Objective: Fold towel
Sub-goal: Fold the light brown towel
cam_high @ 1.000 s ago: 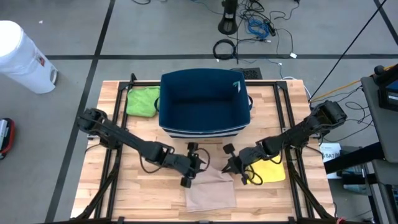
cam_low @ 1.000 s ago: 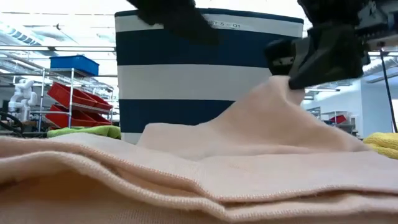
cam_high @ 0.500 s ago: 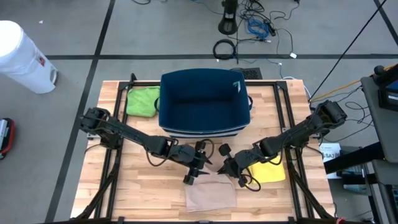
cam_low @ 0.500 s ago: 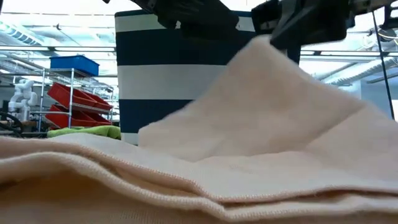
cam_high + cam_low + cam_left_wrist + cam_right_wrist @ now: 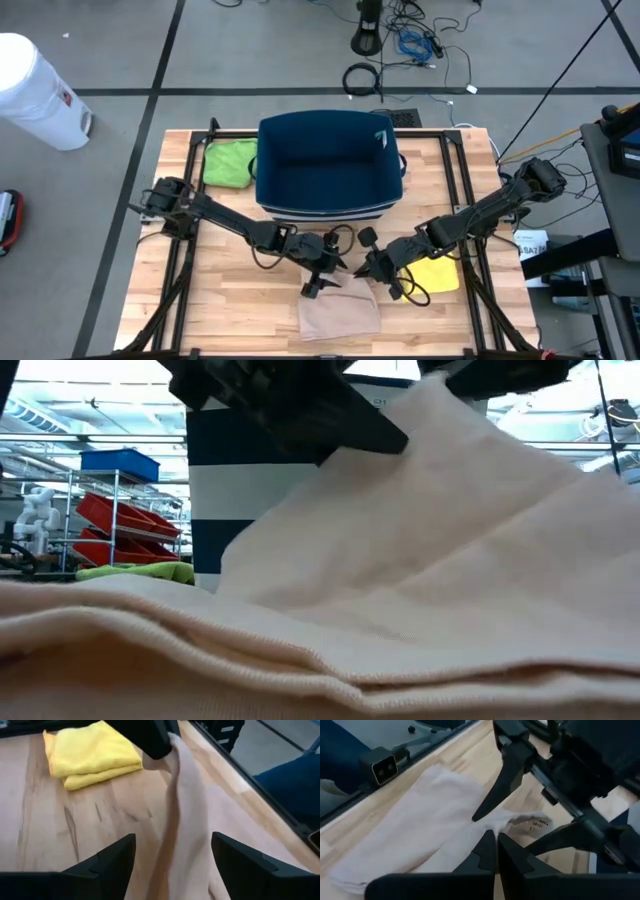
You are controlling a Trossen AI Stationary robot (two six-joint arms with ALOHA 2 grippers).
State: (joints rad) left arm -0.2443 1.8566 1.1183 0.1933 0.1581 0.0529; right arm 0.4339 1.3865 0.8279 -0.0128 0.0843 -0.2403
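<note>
A beige towel (image 5: 340, 312) lies folded in layers near the table's near edge, its far part lifted into a ridge (image 5: 440, 470). My right gripper (image 5: 372, 268) is shut on that raised part (image 5: 496, 845). My left gripper (image 5: 325, 276) is open, close to the ridge on its left. In the left wrist view (image 5: 172, 865) its two fingers stand on either side of the raised fold (image 5: 180, 805); I cannot tell whether they touch it. My right gripper pinches the towel's far right edge (image 5: 485, 824) between its two shut fingers, next to the white label (image 5: 530, 823). It comes slanting from the table's right. The held part is lifted and slopes down to the layers that lie on the table (image 5: 300, 660).
A navy basket with white stripes (image 5: 330, 165) stands at the far middle. A green cloth (image 5: 230, 162) lies to its left. A folded yellow cloth (image 5: 437, 275) lies right of the towel, under my right arm. Black frame rails (image 5: 180, 260) run along both table sides.
My right gripper has gone up with the towel's far right part, so the ridge stands much higher and steeper; the near layers have stayed flat. My left gripper has gone toward the table's right and near edge, closing in on the raised fold.
</note>
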